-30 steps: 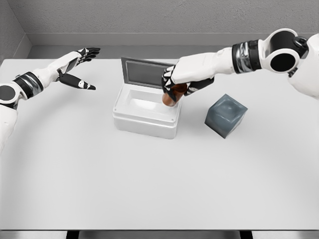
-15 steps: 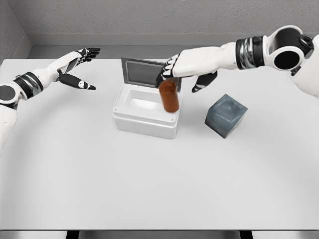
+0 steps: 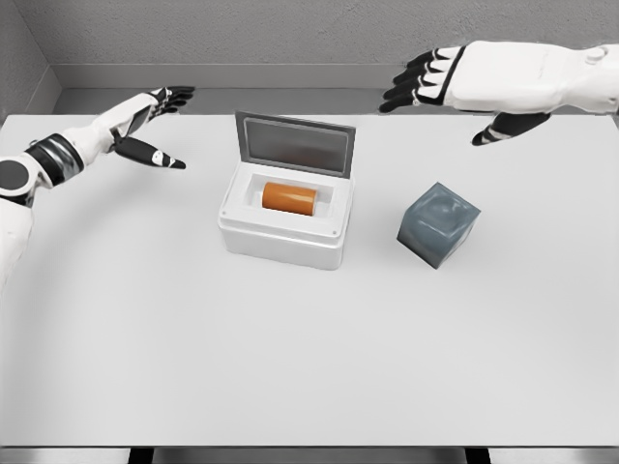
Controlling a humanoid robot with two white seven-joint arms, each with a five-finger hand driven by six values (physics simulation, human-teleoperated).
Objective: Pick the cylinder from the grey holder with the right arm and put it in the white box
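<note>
The right robot hand hovers high, palm down, fingers spread, empty. Below and to its left, the orange cylinder lies sideways inside the white box, long axis left-right.

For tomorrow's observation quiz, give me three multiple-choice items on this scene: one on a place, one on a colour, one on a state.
1. Where is the cylinder?
A. inside the white box
B. in the grey holder
C. in the right hand

2. What colour is the cylinder?
A. blue
B. orange
C. green

3. How is the box lid?
A. shut
B. missing
C. standing open

Answers: 1 A, it lies on its side in the box's hollow. 2 B, its body shows orange against the white. 3 C, the lid stands up behind the opening.
</note>
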